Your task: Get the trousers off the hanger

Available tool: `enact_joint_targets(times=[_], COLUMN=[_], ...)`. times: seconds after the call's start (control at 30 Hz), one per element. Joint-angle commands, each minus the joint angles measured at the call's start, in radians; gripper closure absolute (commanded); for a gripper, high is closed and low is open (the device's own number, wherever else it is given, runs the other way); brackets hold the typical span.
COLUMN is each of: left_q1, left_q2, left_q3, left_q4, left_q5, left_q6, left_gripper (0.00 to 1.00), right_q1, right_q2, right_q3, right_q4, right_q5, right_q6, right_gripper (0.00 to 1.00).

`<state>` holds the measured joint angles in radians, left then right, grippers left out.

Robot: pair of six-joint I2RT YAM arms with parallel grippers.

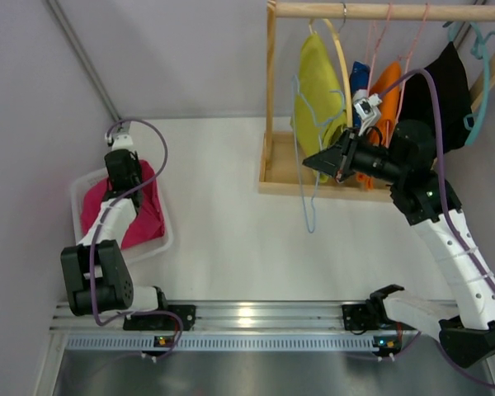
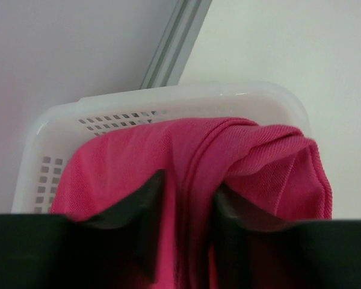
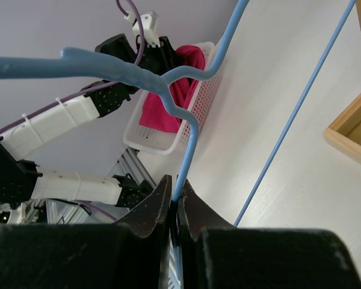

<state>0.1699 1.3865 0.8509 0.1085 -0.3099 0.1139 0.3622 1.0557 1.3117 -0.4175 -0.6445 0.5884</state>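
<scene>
The magenta-pink trousers [image 1: 142, 216] lie bunched in a white basket [image 1: 167, 238] at the left. My left gripper [image 1: 123, 172] is down in the basket, and in the left wrist view its fingers [image 2: 189, 194] straddle a fold of the pink trousers [image 2: 240, 153]. My right gripper [image 1: 320, 162] is shut on the thin blue wire hanger [image 1: 304, 196] in front of the rack. In the right wrist view [image 3: 176, 194] the hanger [image 3: 138, 73] shows bare. The lime yellow-green trousers [image 1: 318, 87] hang on the wooden rack [image 1: 379, 11] just behind it.
The basket's perforated rim [image 2: 168, 102] sits close to the wall. Orange [image 1: 386, 89], blue [image 1: 360, 78] and black [image 1: 447, 91] garments hang on the rack, with a teal hanger [image 1: 481, 51] at the far right. The rack's wooden base [image 1: 279, 172] lies under them.
</scene>
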Motion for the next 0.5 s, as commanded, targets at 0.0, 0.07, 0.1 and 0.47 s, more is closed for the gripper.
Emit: enact_joint_targets(times=[0.0,0.07,0.1,0.47], left_q1=[0.005,0.006,0.006,0.006], left_q2=[-0.063,-0.118,-0.138,-0.477], left_q3=[0.053,0.057,0.059,0.099], left_q4=[0.020,-0.007,-0.015,-0.064], left_q5=[0.034,0.054,0.069,0.492], left_q6=[-0.054,-0.059,-0.062,-0.066], left_gripper=[0.51,0.39,0.31,0.13], right_q1=[-0.009,-0.011,-0.009,-0.009], right_q2=[-0.026,-0.026,-0.025,0.009], right_q3=[0.063,0.067,0.066,0.081], right_q4=[0.006,0.008,0.011,0.072], right_q5=[0.014,0.016,0.016,0.025], right_q6=[-0.022,-0.013,-0.009,0.065], right_gripper=[1.00,1.00,1.00,1.00])
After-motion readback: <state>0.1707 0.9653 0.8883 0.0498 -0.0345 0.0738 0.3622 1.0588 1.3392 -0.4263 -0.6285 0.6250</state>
